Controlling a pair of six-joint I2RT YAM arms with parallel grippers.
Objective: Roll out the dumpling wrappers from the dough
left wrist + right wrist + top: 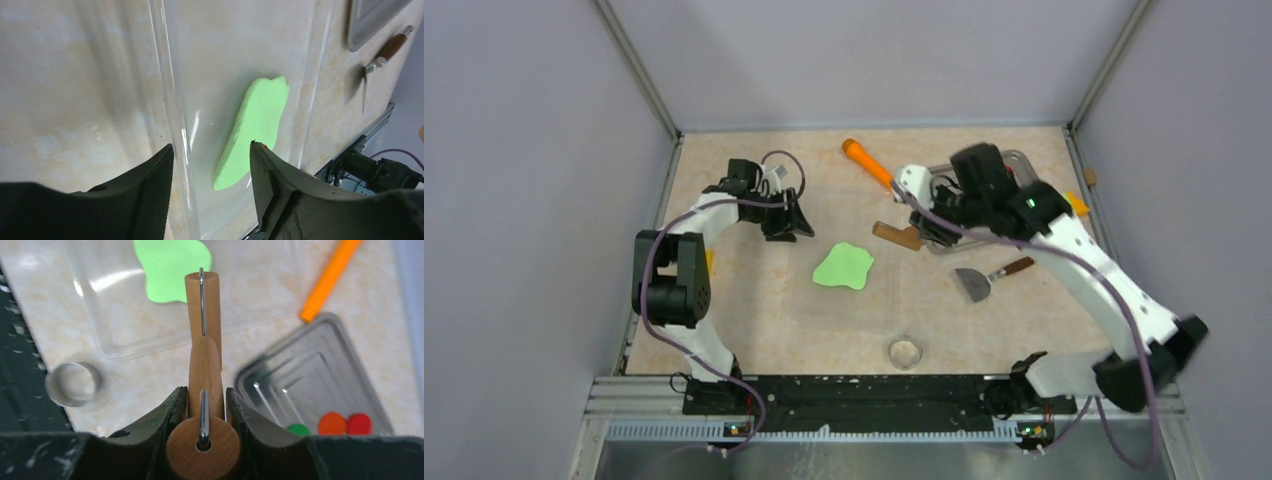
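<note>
The dough (844, 266) is a flat, irregular lime-green sheet lying on a clear plastic mat (854, 318) in the middle of the table. My left gripper (789, 225) hovers just left of and behind it, open with nothing between its fingers. In the left wrist view the dough (255, 130) lies beyond the left gripper (211, 150). My right gripper (206, 395) is shut on the handle of a wooden roller (204, 365), which points toward the dough (170, 267). The roller (899, 236) hangs right of the dough. No dumpling wrappers are in view.
A metal ring cutter (905, 352) stands near the front. A scraper (984, 280) lies at the right. An orange stick (867, 163) lies at the back. The metal tray (310, 370) holds a dark green disc (299, 429), an orange one (331, 423) and a red one (358, 423).
</note>
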